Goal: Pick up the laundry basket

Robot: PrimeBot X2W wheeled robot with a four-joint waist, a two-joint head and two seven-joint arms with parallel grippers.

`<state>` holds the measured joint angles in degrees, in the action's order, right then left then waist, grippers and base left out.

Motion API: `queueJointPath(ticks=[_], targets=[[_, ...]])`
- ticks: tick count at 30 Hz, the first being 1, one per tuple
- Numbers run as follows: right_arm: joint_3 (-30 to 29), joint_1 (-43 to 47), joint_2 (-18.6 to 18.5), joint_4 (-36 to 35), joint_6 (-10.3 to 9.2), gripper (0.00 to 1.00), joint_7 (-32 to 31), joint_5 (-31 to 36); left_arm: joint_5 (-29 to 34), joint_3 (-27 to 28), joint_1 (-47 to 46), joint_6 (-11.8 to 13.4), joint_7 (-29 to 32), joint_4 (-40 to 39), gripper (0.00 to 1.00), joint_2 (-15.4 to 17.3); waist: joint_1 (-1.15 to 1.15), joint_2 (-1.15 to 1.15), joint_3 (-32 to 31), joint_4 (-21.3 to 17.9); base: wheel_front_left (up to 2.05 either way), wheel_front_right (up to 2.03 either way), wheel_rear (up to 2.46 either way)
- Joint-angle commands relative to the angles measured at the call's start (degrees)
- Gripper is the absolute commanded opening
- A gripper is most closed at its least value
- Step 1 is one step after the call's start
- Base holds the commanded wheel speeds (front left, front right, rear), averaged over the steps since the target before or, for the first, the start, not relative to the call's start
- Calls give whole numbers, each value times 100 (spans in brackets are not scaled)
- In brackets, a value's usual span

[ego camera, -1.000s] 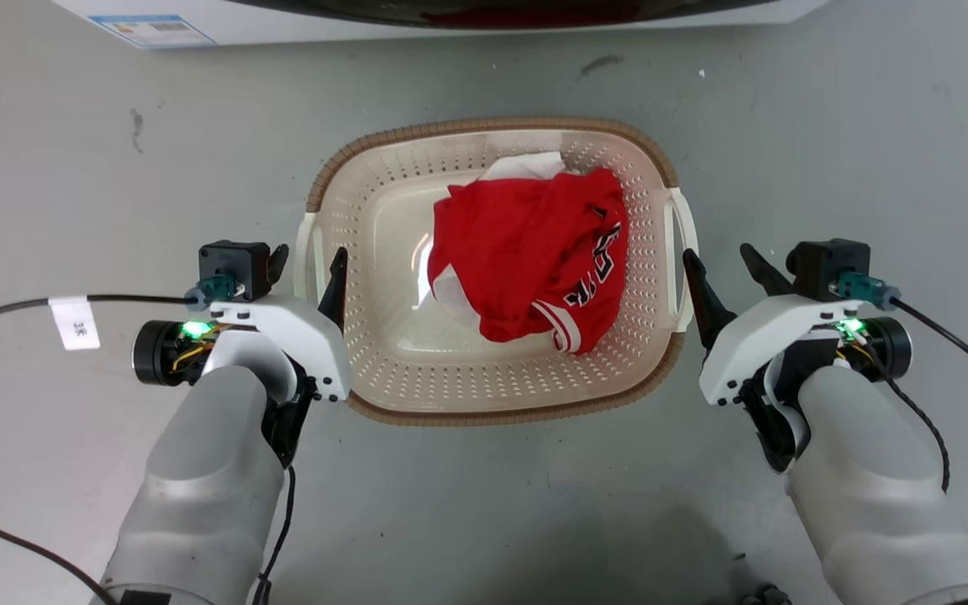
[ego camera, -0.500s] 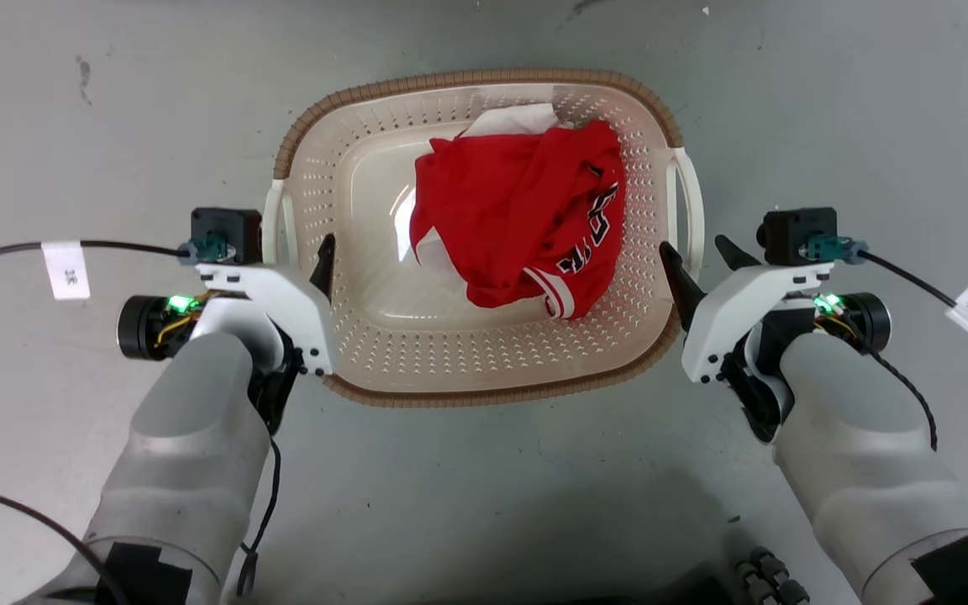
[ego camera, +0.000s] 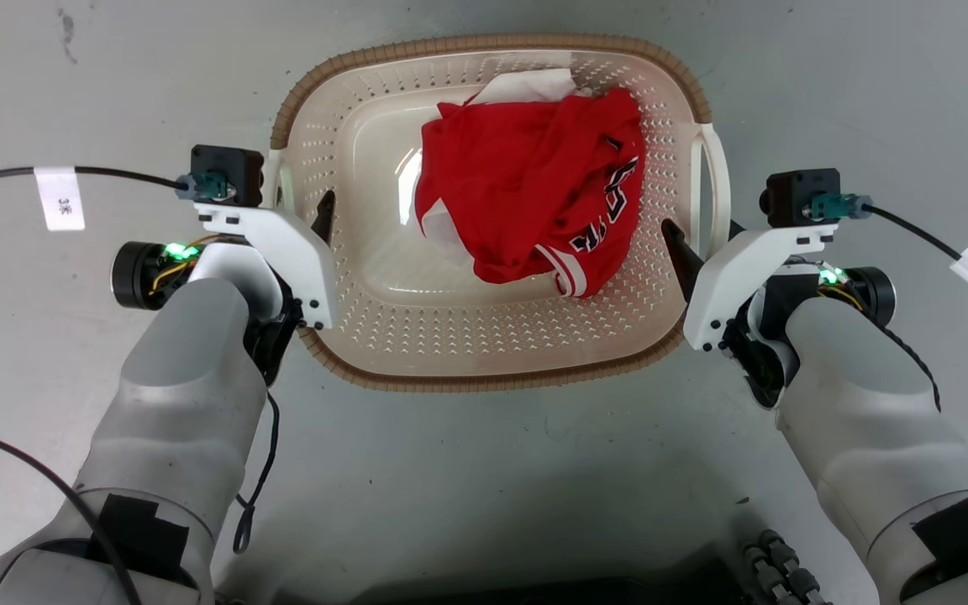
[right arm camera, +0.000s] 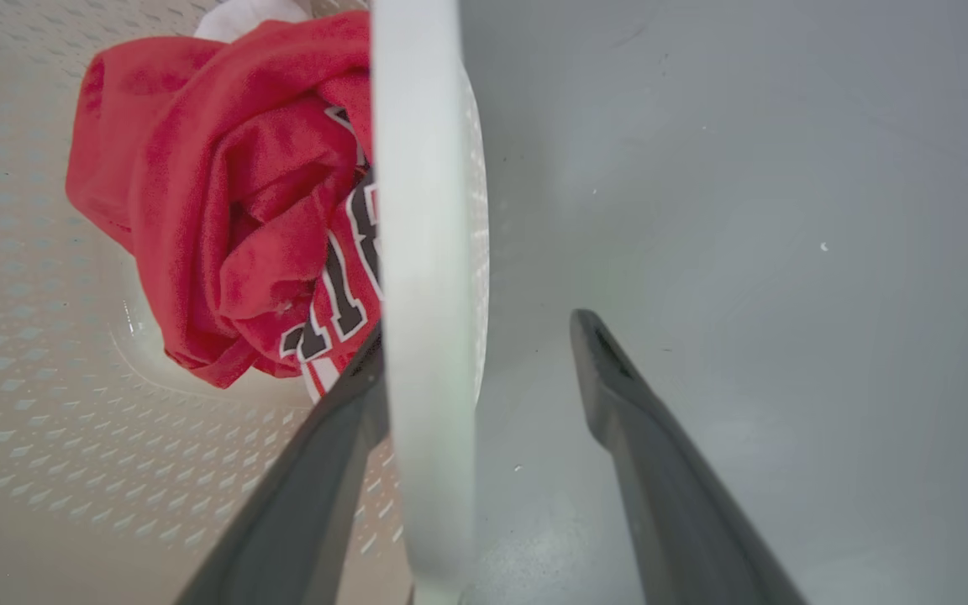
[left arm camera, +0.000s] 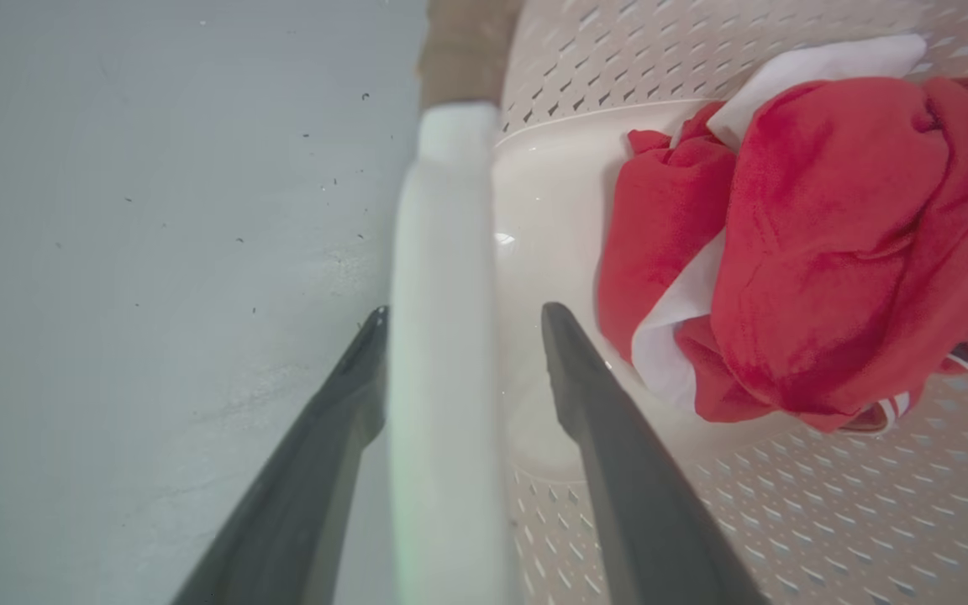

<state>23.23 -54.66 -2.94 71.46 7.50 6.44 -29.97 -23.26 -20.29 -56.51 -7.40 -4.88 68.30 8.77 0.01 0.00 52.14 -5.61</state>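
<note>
Clerk: While neither handle is yet clamped, entry one reads: laundry basket, cream with a brown rim, resting on the floor, lying between the two claws.

Checker: Contents?

Clerk: One red garment, crumpled, inboard of both claws and nearer the right one.

Checker: Entry two, left claw?

Clerk: Fingers parted, nothing gripped. The left handle, a white loop, runs up between them. It sits hard by the outer finger, and a gap is left to the inner finger, which stands inside the basket wall.

Checker: Entry three, right claw?

Clerk: Likewise parted and holding nothing. The right handle passes between its fingers, close against the inner one. The outer finger stands well apart from the handle, over the floor side.

Checker: Step in hand?

Clerk: Judged as the straddle before the grasp, with each claw set about its own handle and the basket not yet lifted.

Checker: Next move?

Clerk: It calls for both claws to close on the handles together, firmly since the loops look thin and smooth. An even raise on both sides should follow. A lopsided lift would likely tip the basket and slide the garment toward the lower claw.
</note>
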Motion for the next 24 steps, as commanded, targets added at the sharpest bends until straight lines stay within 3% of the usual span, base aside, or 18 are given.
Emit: queueJointPath(ticks=[1,13,24], targets=[[24,-138,6,41,-2,0,-28,-83,-117,-97,-100,-12,68,-33,0,-49,-1,0,41,18,0,0,0],[373,-47,7,105,1,0,-126,-237,-820,-659,96,-7,477,-177,0,-68,-1,0,-221,62,0,0,0],[732,363,-51,-49,7,0,-607,-625,-1631,-1220,451,-33,1216,-273,0,-214,-1,0,-1354,254,0,0,0]])
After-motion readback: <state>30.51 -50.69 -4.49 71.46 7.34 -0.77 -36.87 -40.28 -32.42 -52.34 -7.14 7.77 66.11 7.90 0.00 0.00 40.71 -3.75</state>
